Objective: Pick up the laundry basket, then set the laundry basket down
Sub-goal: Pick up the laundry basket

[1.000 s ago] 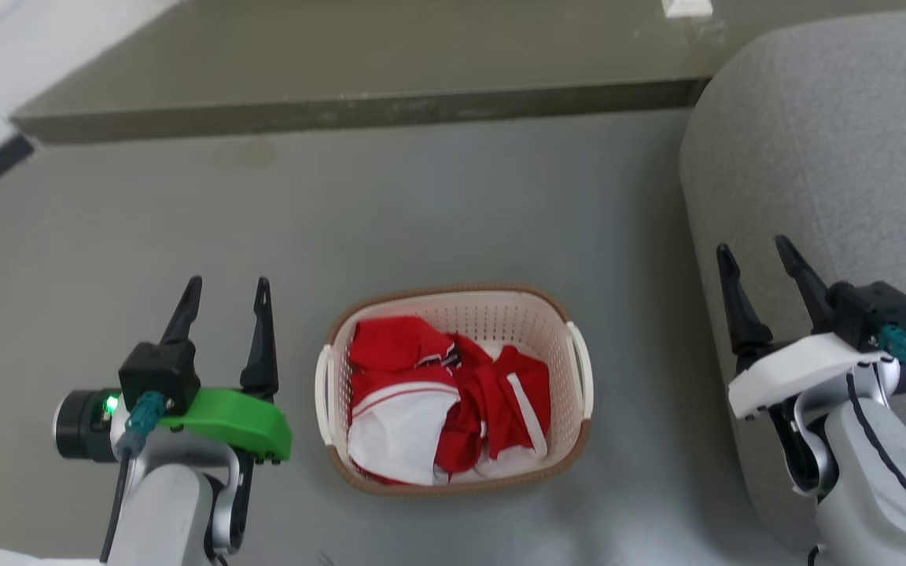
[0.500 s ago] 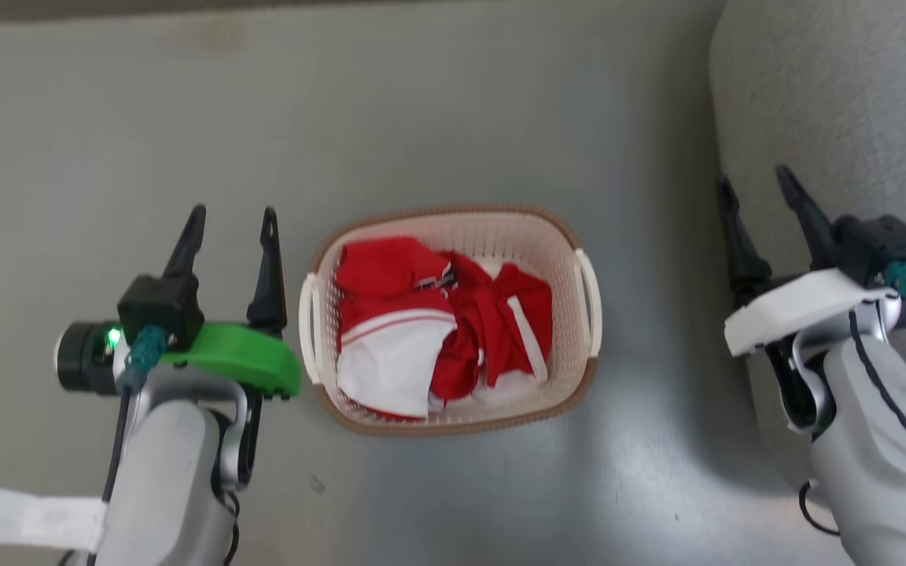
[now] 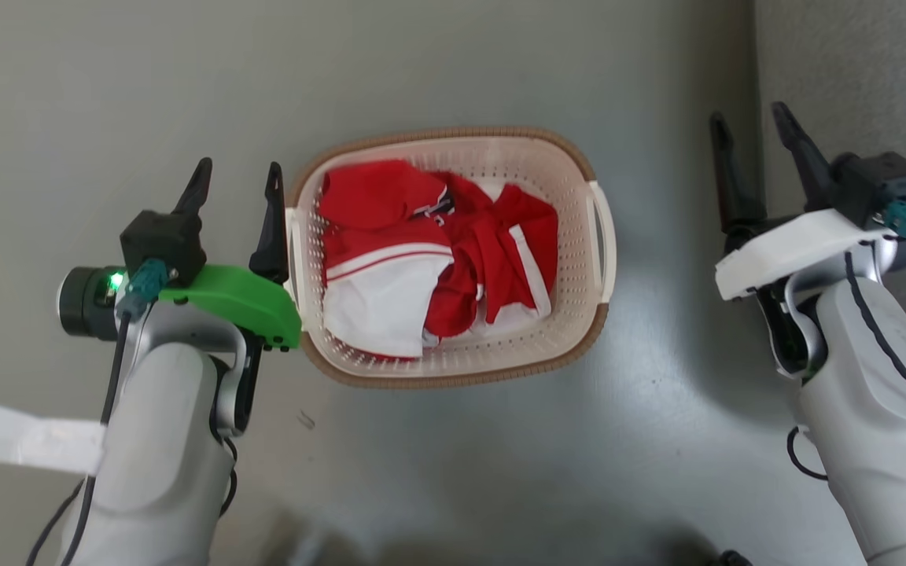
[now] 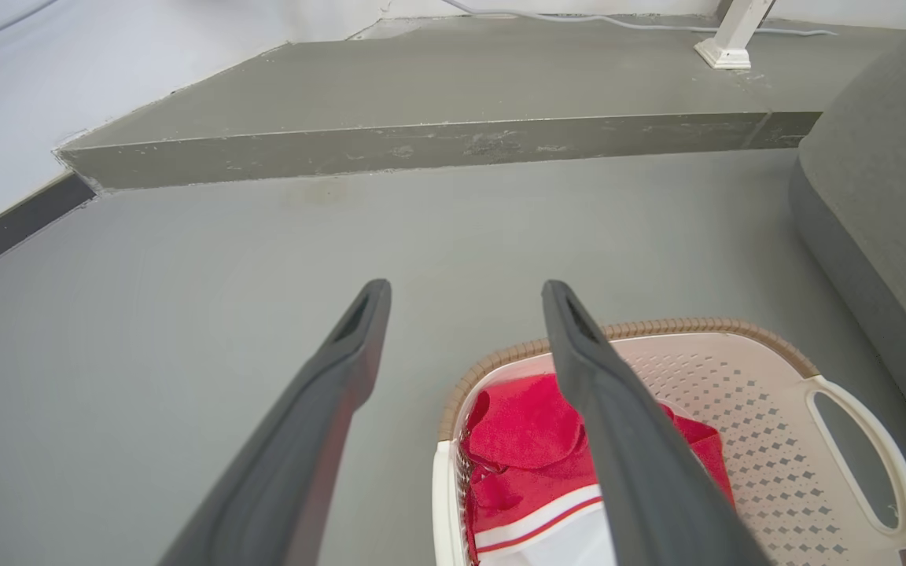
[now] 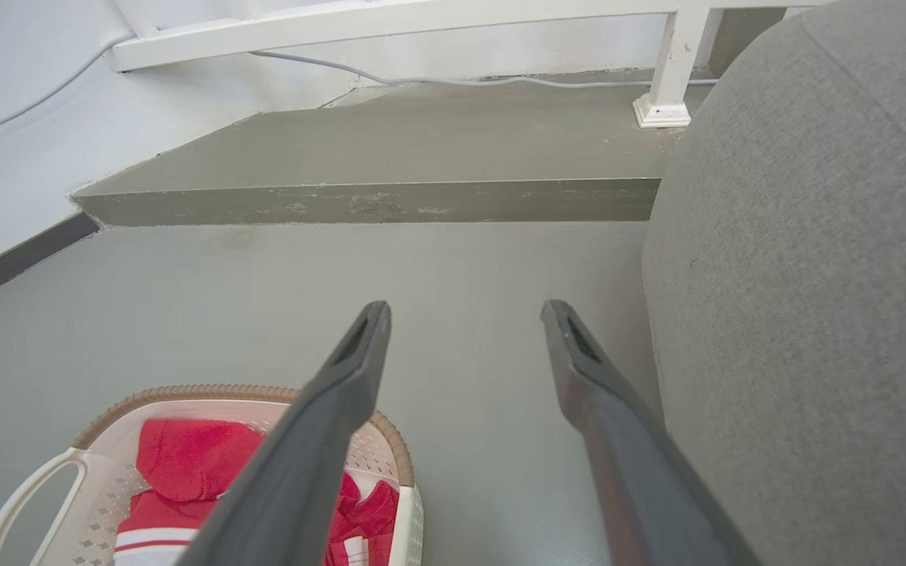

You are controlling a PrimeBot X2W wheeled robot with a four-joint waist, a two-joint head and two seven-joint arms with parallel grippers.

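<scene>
REMOTE STATION: Grey floor (image 3: 453, 71) spreads on every side of the laundry basket (image 3: 437, 132), which stands flat on it between my two arms, not yet lifted. A grey upholstered seat (image 3: 854, 71) bulks up on the basket's right, and a low raised step (image 4: 437, 145) runs across beyond its far end.

The basket holds a heap of red and white clothes (image 3: 421, 244), so I judge it will carry some weight and want an even lift from both sides. That, as I read it, is why the arms flank it.

The left gripper (image 3: 238, 167) hangs just beside the basket's left handle (image 3: 292, 251), fingers apart and empty. Its inner finger is so near the handle that I cannot tell whether it touches. The right gripper (image 3: 748, 114) hovers well apart from the basket's right handle (image 3: 605, 236), fingers likewise spread on nothing, in the gap between basket and seat.

I judge this the approach, with neither handle taken. The seat is the obstacle: it leaves the right arm little room on that side of the basket, and a wide swing could brush the fabric.

Beyond the basket, a white post foot (image 5: 661, 110) on the step and a thin cable (image 5: 461, 81) past it sit far from the work.
</scene>
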